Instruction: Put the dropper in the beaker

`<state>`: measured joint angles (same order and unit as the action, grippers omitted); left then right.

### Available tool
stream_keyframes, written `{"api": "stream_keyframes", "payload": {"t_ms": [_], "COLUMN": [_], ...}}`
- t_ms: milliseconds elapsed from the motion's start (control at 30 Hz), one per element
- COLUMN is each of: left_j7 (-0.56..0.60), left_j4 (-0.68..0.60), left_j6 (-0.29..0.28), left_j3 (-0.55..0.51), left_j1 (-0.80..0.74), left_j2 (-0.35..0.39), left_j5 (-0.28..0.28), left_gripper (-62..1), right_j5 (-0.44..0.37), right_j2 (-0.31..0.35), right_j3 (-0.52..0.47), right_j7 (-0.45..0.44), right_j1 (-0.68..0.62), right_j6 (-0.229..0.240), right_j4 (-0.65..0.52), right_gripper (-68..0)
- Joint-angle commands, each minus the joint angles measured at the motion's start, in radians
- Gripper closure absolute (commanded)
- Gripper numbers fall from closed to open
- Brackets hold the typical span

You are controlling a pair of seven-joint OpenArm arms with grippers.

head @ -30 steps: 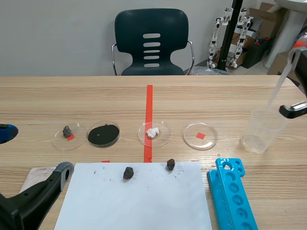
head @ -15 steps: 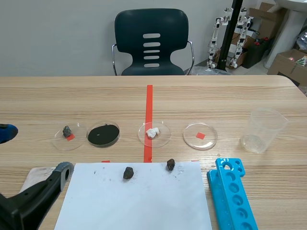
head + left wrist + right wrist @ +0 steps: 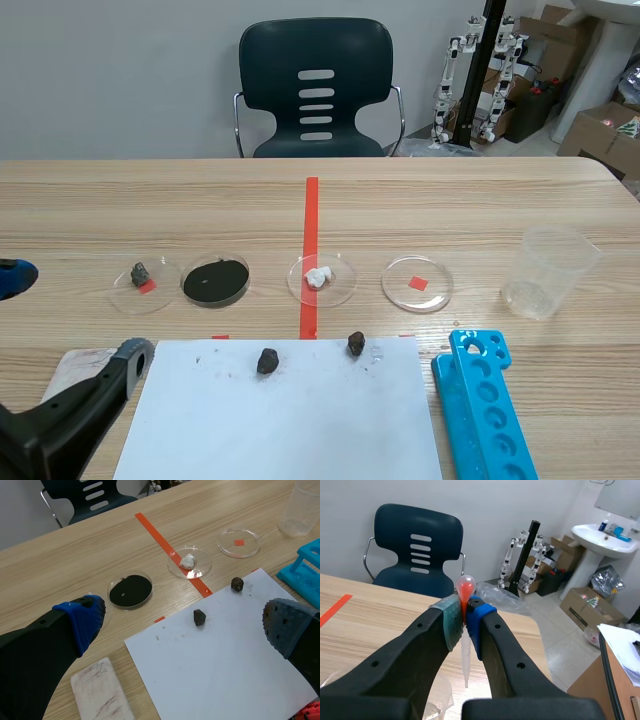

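Observation:
The clear plastic beaker (image 3: 548, 270) stands upright on the table's right side and also shows far ahead of the left gripper (image 3: 302, 507). My right gripper (image 3: 465, 617) is out of the scene view. In its own wrist view it is shut on the dropper (image 3: 465, 655), with the red bulb (image 3: 465, 586) above the pads and the clear stem hanging down. It is raised, facing the chair and the room. My left gripper (image 3: 185, 622) stands open raised to the left of the white paper (image 3: 220, 655), nothing between its fingers.
Several petri dishes lie in a row: grey stone (image 3: 141, 274), black powder (image 3: 215, 281), white lump (image 3: 319, 277), red mark (image 3: 417, 283). Two dark stones (image 3: 267, 361) (image 3: 356, 344) rest on the white paper (image 3: 280, 420). A blue tube rack (image 3: 482, 405) lies front right.
A second ago the right gripper held the dropper over the beaker at the scene's right edge. It has since left the scene view. The left arm has not moved.

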<state>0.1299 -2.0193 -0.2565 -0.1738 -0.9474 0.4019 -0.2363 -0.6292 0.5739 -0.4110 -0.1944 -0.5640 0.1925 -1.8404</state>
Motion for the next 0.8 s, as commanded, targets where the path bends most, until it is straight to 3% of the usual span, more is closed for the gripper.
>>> {"api": "stream_keyframes", "payload": {"t_ms": [0, 233, 767], "left_j7": [0.01, 0.01, 0.01], "left_j4": [-0.004, -0.004, -0.004], "left_j6": [0.001, 0.001, 0.001], "left_j3": [-0.006, -0.006, -0.006], "left_j1": [0.001, 0.001, 0.001], "left_j2": [0.0, 0.0, 0.0], "left_j5": [-0.007, -0.007, -0.007], "left_gripper": [-62.3, -62.3, -62.3], "right_j5": [-0.008, -0.007, 0.001], "right_j2": [0.016, 0.016, 0.016], "right_j3": [0.003, 0.069, 0.291], "right_j7": [-0.018, -0.01, 0.012], "right_j1": [0.036, 0.122, 0.291], "right_j6": [0.016, 0.045, 0.043], "right_j4": [0.002, 0.043, 0.207], "right_gripper": [-0.4, -0.4, -0.4]}}
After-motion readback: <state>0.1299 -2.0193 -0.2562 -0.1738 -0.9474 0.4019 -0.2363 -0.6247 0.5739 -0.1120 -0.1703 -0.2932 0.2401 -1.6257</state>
